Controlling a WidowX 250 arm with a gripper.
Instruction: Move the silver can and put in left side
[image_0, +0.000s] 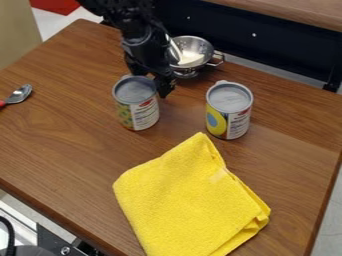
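Cloth (190, 200) near, on counter (60, 132). Left can (137, 107) upright, likely target; right can (229, 110) well apart. Jaws parted at left can's far side, no firm grip visible. Centre over can, close squarely, lift level, lower gently further left.

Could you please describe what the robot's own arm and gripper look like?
The arm is black, with chunky, jointed segments that look bulky near the top. The gripper at its end is black too, with dark, angular jaws.
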